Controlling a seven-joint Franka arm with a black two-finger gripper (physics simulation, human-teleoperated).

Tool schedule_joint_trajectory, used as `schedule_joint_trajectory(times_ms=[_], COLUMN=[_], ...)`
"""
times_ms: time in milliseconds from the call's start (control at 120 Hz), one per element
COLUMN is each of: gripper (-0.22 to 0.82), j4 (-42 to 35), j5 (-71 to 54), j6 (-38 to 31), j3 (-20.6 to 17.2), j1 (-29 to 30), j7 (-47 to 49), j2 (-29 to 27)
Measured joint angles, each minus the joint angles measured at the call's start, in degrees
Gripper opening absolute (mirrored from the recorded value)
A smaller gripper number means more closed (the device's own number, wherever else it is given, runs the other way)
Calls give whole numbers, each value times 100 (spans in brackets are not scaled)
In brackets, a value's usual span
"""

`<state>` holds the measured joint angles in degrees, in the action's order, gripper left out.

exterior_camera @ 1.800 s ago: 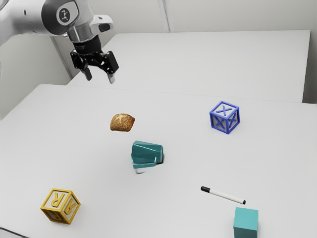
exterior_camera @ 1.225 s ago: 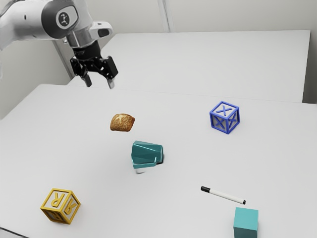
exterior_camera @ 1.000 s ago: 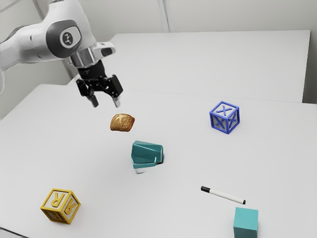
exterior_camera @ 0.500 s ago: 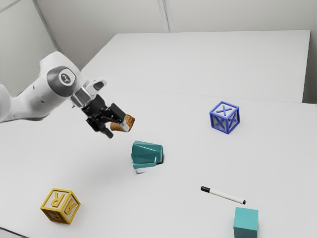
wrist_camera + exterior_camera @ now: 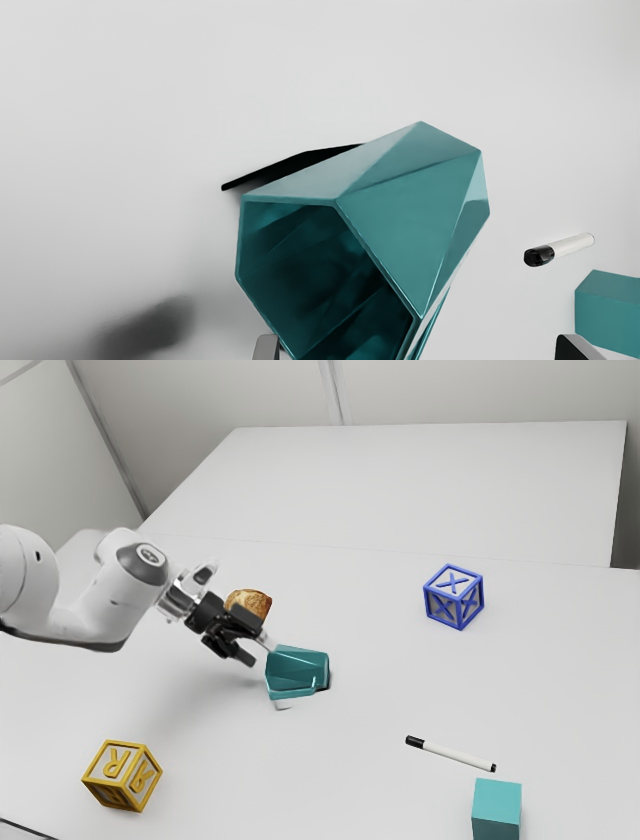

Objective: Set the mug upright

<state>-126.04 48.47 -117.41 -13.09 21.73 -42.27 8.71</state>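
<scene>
Item, one mug, teal and faceted: on its side on the surface, not upright as wanted; mouth facing my claw, base pointing away toward the exterior view's right. Its long axis runs outward from me, slanting across the line between my fingers rather than square to it. Handle low, on the side nearer the exterior camera. Item, my claw: fingers well apart, nothing clamped; tips just beside the mouth, one of them by the rim, contact impossible to tell. By my judgement, the coming move turns on that open end lying straight before me: a hold on wall or rim, then a turn bringing the mouth up and the base down. Likely hazard: smooth, slanted facets, apt to slip or roll if caught unevenly. Containers: the mug alone; no contents that I can make out, the inner depth being dark. Sundries: one piece of bread, brown, near my claw, partly behind it in the exterior view; one yellow-framed letter block, apart; one blue-framed block, well apart; one marker, white with black cap, lying flat; one teal cube, near the marker.
</scene>
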Motion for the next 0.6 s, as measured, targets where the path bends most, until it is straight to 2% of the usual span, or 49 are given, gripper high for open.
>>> schedule_joint_trajectory(times_ms=[208,392,467,600], gripper=[60,60,55,38], j4=[-1,-2,-2,-2], j5=[682,961,1024,1076], j6=[9,182,241,306], j3=[-1,-8,-9,-12], j1=[0,-1,-1,0], j7=[-878,-1453,-1643,-1927], j2=[366,437,487,518])
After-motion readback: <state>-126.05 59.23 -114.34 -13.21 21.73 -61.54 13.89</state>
